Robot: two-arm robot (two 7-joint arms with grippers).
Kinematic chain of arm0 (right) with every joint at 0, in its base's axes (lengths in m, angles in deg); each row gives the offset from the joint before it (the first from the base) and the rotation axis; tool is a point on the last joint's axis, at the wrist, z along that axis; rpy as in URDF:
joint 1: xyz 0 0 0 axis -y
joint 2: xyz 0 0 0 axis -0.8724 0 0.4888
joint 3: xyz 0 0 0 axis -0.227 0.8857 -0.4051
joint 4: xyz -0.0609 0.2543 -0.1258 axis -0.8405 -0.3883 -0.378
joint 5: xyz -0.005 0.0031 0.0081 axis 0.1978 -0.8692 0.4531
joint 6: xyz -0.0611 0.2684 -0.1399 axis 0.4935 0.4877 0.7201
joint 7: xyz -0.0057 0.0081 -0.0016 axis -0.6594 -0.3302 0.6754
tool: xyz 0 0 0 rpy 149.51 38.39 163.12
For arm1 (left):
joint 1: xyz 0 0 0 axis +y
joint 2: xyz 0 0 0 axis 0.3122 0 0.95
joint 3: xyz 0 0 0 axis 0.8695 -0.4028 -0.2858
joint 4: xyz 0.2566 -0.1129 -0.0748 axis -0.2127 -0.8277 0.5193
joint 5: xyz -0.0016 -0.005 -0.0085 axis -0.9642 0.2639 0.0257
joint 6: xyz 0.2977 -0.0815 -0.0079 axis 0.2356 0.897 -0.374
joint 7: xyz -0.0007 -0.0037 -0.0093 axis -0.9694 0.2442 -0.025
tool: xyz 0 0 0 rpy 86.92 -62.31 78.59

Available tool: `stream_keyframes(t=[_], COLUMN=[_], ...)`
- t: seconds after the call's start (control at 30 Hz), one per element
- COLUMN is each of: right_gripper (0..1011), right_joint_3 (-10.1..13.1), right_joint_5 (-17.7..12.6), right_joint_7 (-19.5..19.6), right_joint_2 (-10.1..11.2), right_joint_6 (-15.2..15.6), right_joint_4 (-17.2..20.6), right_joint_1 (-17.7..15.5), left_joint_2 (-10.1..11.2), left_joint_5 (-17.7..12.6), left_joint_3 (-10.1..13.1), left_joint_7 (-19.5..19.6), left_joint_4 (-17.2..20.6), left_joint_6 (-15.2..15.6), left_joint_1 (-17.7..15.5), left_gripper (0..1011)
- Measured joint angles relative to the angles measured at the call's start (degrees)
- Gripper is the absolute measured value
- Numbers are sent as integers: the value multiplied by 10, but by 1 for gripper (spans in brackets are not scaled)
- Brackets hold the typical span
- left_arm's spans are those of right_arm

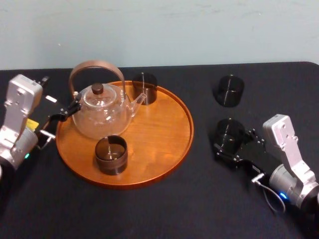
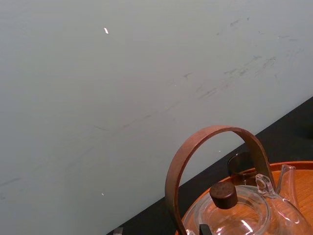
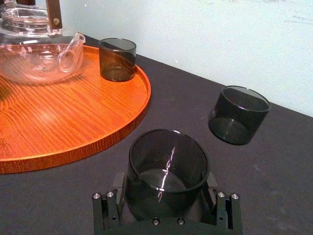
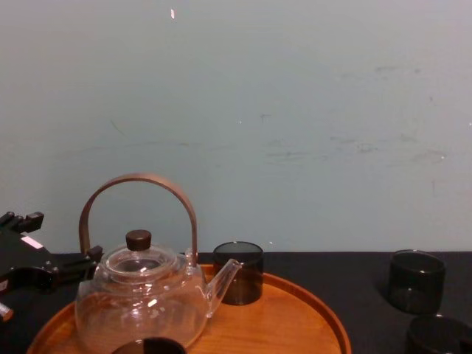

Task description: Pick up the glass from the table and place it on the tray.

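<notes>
Straddling the presumably fragile, slippery glass (image 3: 168, 169) right of the tray (image 3: 73, 117) is the right end effector (image 3: 165, 188); clamping cannot be told. Side walls should be squeezed gently.

The table (image 1: 149, 214) is matt black. The tray (image 1: 167, 134) is polished wood with a glossy, visible grain. The teapot (image 1: 102, 114) is clear, shiny glass, with a brown wooden-looking handle and knob. The glass (image 3: 168, 169) nearest on the right is smoky, smooth and reflective.

Orange-brown tray (image 1: 164, 134), smoky grey glass (image 1: 229, 133)
</notes>
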Motion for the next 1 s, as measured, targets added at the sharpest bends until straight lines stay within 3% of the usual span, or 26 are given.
stream_keyframes(t=[0.43, 1.0], right_gripper=[1002, 984], right_joint_3=[1, 1], right_joint_5=[3, -4], right_joint_7=[-23, -35], right_joint_2=[-19, -24], right_joint_6=[2, -9], right_joint_4=[-36, -47], right_joint_1=[26, 33], left_joint_2=[0, 0], left_joint_5=[0, 0], left_joint_3=[0, 0], left_joint_7=[0, 0], left_joint_4=[0, 0], left_joint_6=[0, 0], left_joint_1=[0, 0], left_gripper=[1010, 1009])
